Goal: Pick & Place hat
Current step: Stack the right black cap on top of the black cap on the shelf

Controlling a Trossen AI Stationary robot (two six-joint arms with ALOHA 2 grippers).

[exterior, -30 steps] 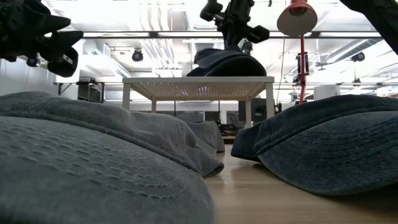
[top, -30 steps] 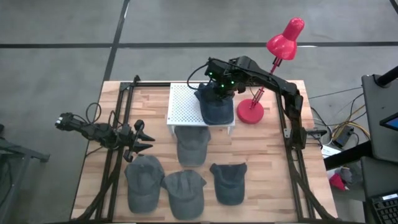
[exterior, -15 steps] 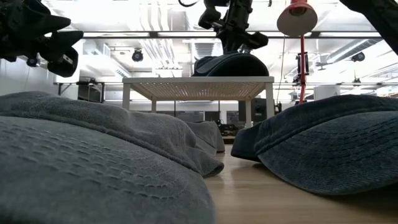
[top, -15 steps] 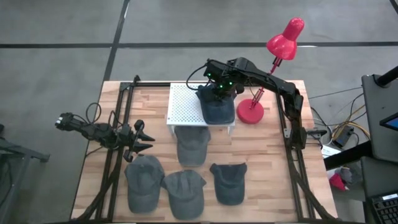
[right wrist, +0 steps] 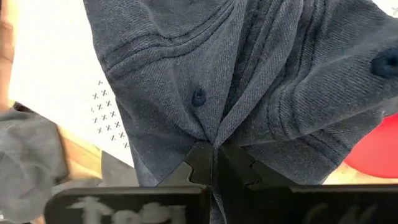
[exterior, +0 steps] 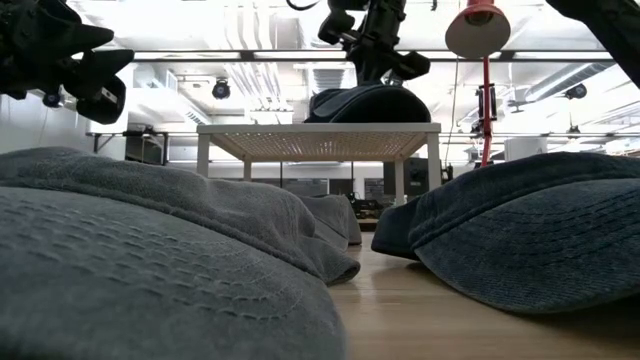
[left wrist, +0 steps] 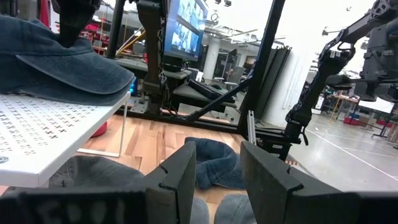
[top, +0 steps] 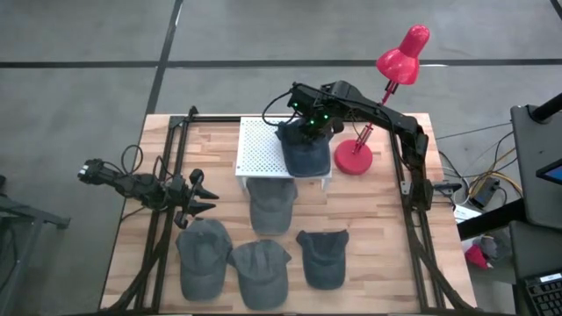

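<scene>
A dark blue denim hat (top: 307,156) lies on the right part of the white perforated stand (top: 262,145), with its underside on the stand's top (exterior: 320,128). My right gripper (top: 308,121) stands over the hat's crown and is shut on its cloth. My left gripper (top: 200,197) waits open at the table's left side, touching nothing; its wrist view shows the hat (left wrist: 56,62) on the stand (left wrist: 37,134). The low view shows the hat (exterior: 365,104) under my right gripper (exterior: 372,55). My right gripper pinches a raised fold of the hat's crown cloth (right wrist: 214,138) between its two fingers (right wrist: 198,163). It comes from above, pointing down. The cloth puckers toward the fingertips, and the hat's underside lies on the stand's top.
A red desk lamp (top: 355,160) stands just right of the stand, its shade (top: 404,53) toward the far edge. Several grey hats (top: 270,206) (top: 204,254) (top: 323,257) lie on the wooden table near the front. Black frame rails (top: 167,219) run along both sides.
My right gripper has come down a little over the stand, staying shut on the hat. The hat's crown, bunched up higher a second ago, has sunk a little but is still pinched up in the gripper.
</scene>
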